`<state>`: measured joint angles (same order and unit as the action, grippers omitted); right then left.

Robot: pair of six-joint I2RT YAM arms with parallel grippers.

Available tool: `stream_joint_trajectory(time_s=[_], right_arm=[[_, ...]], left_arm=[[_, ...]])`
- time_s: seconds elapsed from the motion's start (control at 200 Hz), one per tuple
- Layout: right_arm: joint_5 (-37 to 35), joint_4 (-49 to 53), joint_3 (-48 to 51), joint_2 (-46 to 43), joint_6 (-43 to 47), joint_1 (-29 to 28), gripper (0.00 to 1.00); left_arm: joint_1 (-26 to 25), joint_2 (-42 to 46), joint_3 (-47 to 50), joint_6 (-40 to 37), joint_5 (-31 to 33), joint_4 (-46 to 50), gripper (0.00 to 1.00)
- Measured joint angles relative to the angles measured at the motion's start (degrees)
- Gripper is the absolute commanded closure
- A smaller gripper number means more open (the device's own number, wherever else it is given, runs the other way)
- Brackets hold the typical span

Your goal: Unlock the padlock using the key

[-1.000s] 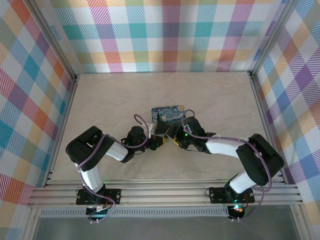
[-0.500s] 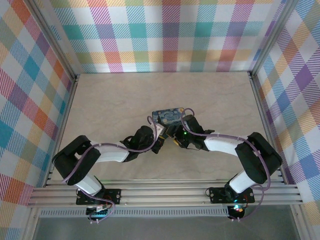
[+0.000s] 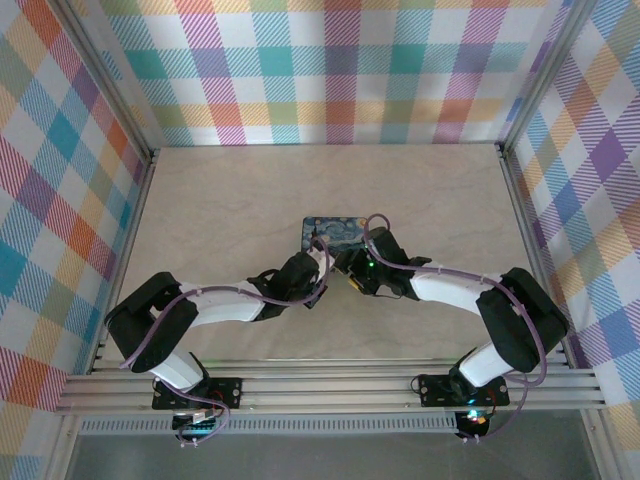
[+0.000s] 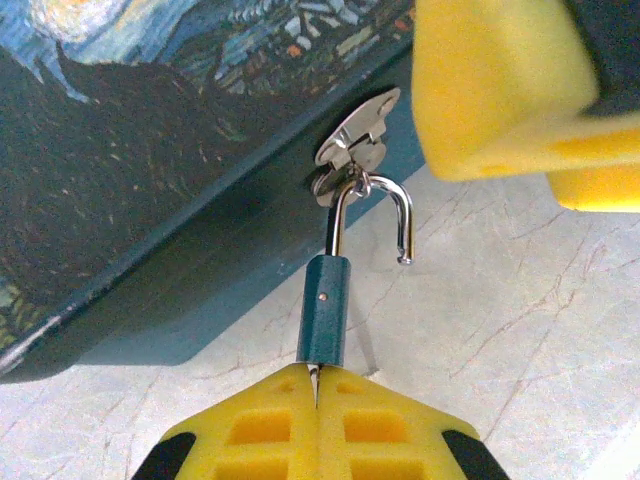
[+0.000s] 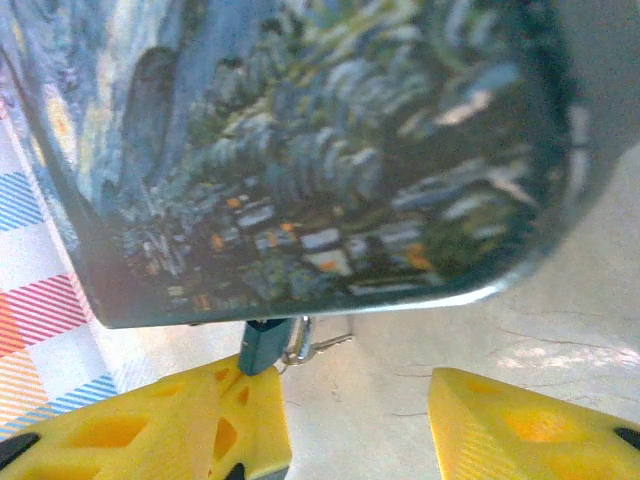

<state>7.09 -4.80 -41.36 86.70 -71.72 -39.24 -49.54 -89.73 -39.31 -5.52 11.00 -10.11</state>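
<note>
The starry-print case (image 3: 330,228) is lying in the middle of the table (image 3: 220,200), with both arms reaching to its near edge. The right gripper (image 5: 350,400) is waiting with its 2 fingers apart, 1 yellow finger (image 4: 500,90) crowding the hasp (image 4: 358,135). The left gripper (image 4: 315,420) is pinching shut under the small teal padlock (image 4: 325,310) hanging from that hasp. It is apparently gripping the key (image 4: 314,375), with only a sliver showing. 1 leg of the shackle (image 4: 385,190) is hanging free, so the lock is looking sprung. The next move is calling for easing out without twisting the hasp.
</note>
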Motion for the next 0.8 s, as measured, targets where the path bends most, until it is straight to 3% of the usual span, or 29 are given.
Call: stream_joint_trajectory(time_s=[0.18,0.36,0.8], right_arm=[[-0.2,-5.4,3.1,-0.2,-2.1,-0.1,0.44],[-1.3,-3.9,5.8,-2.8,-2.8,-0.2,0.44],[-6.6,3.0,5.8,-13.2,0.2,-0.2,0.43]], left_arm=[[0.0,-0.2,-4.5,3.4,-4.7,6.9,1.00],[0.2,-2.1,-12.2,6.4,-10.1,16.0,1.00],[2.1,-1.7,-12.2,13.5,-9.6,22.4,1.00]])
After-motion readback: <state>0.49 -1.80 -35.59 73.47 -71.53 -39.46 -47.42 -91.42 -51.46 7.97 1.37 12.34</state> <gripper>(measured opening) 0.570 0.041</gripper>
